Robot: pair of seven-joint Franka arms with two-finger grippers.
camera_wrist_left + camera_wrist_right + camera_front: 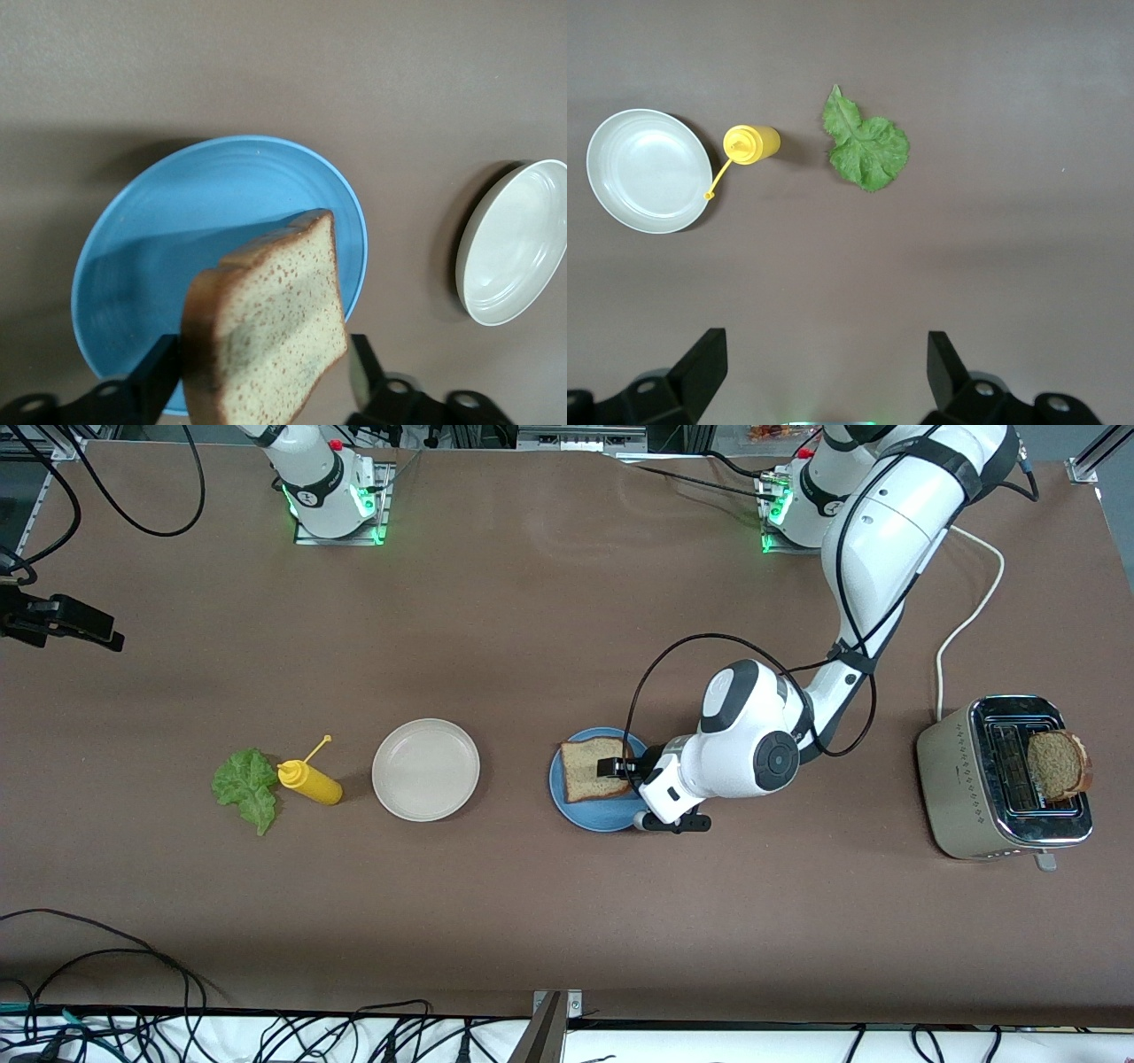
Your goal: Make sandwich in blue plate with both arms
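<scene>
Left wrist view: bread slice (270,328) over the blue plate (151,239), between the parted fingers of the left gripper (266,376).
We read the fingers as spread, grip not certain. Lettuce (246,786) lies at the right arm's end; we judge the right gripper (824,363), wide open and empty above it, closer.

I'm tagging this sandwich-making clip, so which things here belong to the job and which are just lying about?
Belongs to the job:
blue plate
bread slice over the plate, between the left gripper fingers
second bread slice in the toaster
lettuce leaf
right gripper, open, waiting

Lying about:
beige plate
yellow squeeze bottle
</scene>
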